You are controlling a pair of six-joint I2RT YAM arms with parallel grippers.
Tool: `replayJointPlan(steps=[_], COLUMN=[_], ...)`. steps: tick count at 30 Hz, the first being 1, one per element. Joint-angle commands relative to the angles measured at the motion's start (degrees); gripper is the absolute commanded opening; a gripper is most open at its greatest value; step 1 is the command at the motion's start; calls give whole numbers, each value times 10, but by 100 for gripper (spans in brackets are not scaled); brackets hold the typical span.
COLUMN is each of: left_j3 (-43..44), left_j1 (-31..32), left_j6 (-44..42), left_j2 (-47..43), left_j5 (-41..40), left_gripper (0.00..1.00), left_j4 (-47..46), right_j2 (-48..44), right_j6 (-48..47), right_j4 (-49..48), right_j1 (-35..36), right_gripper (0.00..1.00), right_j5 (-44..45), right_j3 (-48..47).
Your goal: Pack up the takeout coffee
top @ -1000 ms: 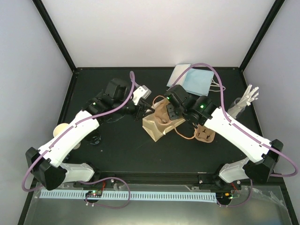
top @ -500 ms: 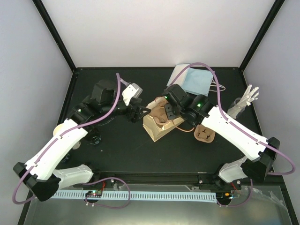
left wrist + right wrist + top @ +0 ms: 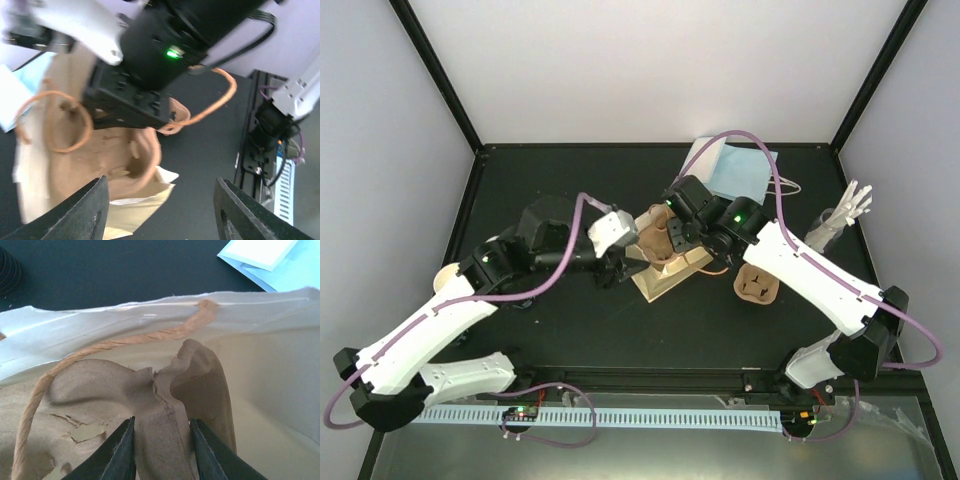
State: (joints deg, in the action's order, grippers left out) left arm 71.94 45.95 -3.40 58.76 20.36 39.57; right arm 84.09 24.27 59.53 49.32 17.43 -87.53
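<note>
The right gripper (image 3: 161,422) has its fingers pinched on the edge of the brown cup tray (image 3: 165,390) that sits in the mouth of the paper bag (image 3: 270,370), the left gripper (image 3: 160,210) hangs just beside the bag with fingers apart and nothing between them, and I cannot tell where the coffee cup is.

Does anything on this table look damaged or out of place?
Yes. The brown pulp carrier, pinched by the right tool at the mouth of the paper bag, looks crumpled, and its surface is torn and flaking. The bag is standing upright.
</note>
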Motion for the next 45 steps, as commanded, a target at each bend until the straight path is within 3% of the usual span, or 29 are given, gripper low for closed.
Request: replayJointPlan(steps=[1, 5, 11, 17, 23, 35, 45], left_j3=[-25, -50, -88, -116, -138, -145, -127], left_j1=[63, 106, 147, 177, 180, 184, 186], left_j6=[-39, -60, -118, -158, -208, -279, -292], left_j2=[-3, -5, 1, 6, 8, 48, 91], left_j5=[-58, -100, -108, -151, -138, -132, -136], left_gripper=[56, 46, 44, 49, 63, 63, 48], left_j4=[-41, -91, -164, -235, -273, -321, -333], right_j2=[2, -3, -2, -6, -7, -14, -16], right_j6=[-4, -4, -3, -4, -5, -5, -6], right_j4=[2, 3, -2, -3, -4, -5, -4], right_j1=[-7, -8, -10, -11, -11, -11, -11], right_gripper=[31, 31, 31, 31, 31, 31, 31], right_j5=[-6, -9, -23, -25, -30, -36, -36], right_j3=[-16, -16, -15, -15, -16, -16, -16])
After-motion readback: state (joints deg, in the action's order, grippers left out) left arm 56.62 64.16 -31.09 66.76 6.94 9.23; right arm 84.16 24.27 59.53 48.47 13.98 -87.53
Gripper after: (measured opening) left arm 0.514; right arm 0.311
